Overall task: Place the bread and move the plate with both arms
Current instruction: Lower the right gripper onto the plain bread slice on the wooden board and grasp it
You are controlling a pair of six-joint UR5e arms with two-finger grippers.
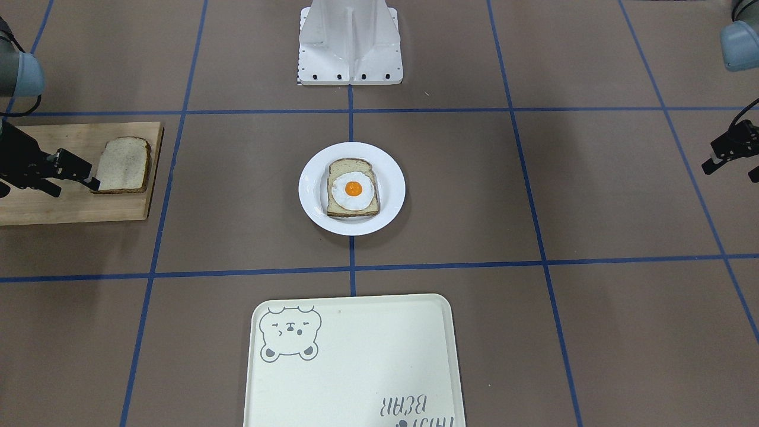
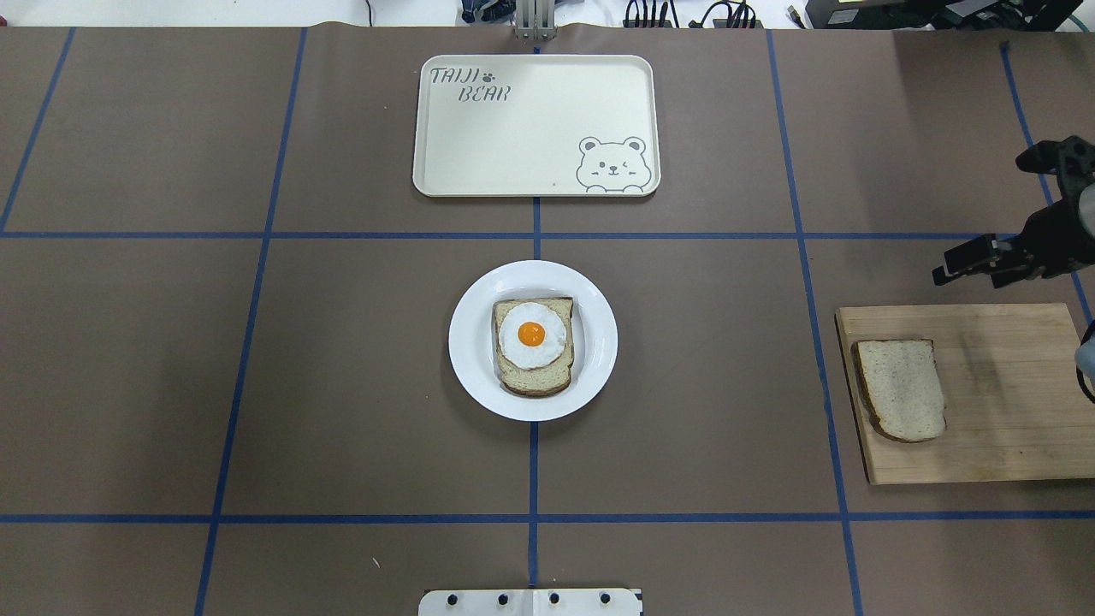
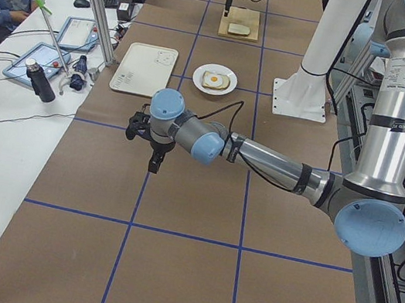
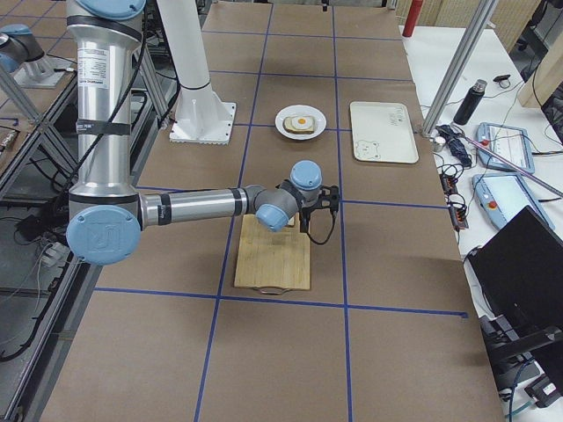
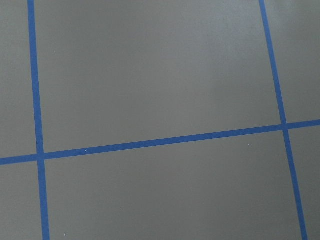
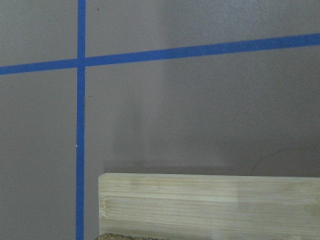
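The plain bread [image 1: 123, 165] [image 2: 900, 389] lies flat on a wooden cutting board [image 1: 59, 207] [image 2: 1009, 411] on my right side. The white plate [image 1: 311, 190] [image 2: 469, 342] sits mid-table and holds another slice topped with a fried egg [image 1: 353, 190]. My right gripper [image 1: 77, 188] [image 2: 967, 272] [image 4: 303, 221] points down, open and empty. It hovers near the board's far edge, beside the bread and not touching it. My left gripper [image 1: 726, 172] [image 3: 154, 163] hangs open and empty over bare table far to my left.
A cream bear tray [image 1: 356, 367] [image 2: 535, 128] lies beyond the plate, on the operators' side. The white robot base [image 1: 350, 41] stands on my side of the plate. Blue tape lines cross the brown table. The right wrist view shows the board's edge [image 6: 210, 205].
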